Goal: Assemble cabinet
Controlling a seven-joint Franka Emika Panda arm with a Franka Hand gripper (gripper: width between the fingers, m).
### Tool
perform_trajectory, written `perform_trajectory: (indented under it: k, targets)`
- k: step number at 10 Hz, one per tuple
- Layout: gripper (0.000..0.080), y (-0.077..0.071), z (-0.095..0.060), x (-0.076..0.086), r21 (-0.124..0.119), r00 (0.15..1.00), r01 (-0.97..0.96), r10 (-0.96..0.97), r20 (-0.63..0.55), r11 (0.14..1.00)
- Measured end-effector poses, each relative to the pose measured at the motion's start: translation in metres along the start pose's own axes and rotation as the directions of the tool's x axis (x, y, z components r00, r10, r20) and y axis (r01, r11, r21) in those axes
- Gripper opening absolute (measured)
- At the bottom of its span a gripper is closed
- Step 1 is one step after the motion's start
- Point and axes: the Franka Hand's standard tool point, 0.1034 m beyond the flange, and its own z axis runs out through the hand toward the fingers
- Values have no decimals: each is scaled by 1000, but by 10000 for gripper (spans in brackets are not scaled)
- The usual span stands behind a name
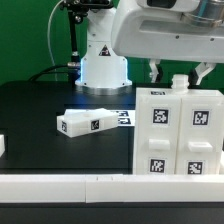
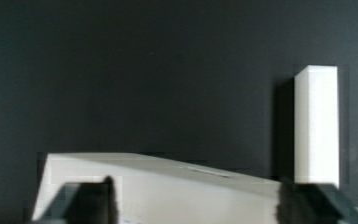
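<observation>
The cabinet [image 1: 178,135] is a white boxy body with black-and-white tags, standing at the exterior view's right. A small raised white piece [image 1: 178,83] sticks up from its top. My gripper [image 1: 179,72] hangs just above that top, one finger on each side of the raised piece, with gaps showing. In the wrist view the gripper [image 2: 202,205] is open, and the cabinet's white top [image 2: 176,180] fills the space between the dark fingertips [image 2: 87,200]. A separate white bar lies on the table by the other finger. A loose white tagged panel [image 1: 90,122] lies on the black table.
The marker board [image 1: 124,118] lies flat behind the loose panel. The arm's white base [image 1: 103,62] stands at the back. A long white rail [image 1: 70,188] edges the table's front. A small white piece [image 1: 3,145] shows at the left edge.
</observation>
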Motion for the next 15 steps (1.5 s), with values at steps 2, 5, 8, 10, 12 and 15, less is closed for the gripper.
perform_trajectory:
  k: [2, 5, 8, 10, 12, 15]
  targets:
    - [735, 1, 0, 0, 1, 1000, -1, 1, 0, 1000]
    - [795, 4, -3, -1, 5, 1000, -18, 18, -4, 1000]
    - [795, 21, -9, -48, 17, 996, -78, 79, -51, 997]
    - [795, 22, -6, -51, 6, 996, -74, 74, -45, 997]
    - [795, 23, -5, -51, 6, 996, -75, 75, -43, 997]
    - [795, 85, 23, -63, 162, 981, -191, 196, -13, 968]
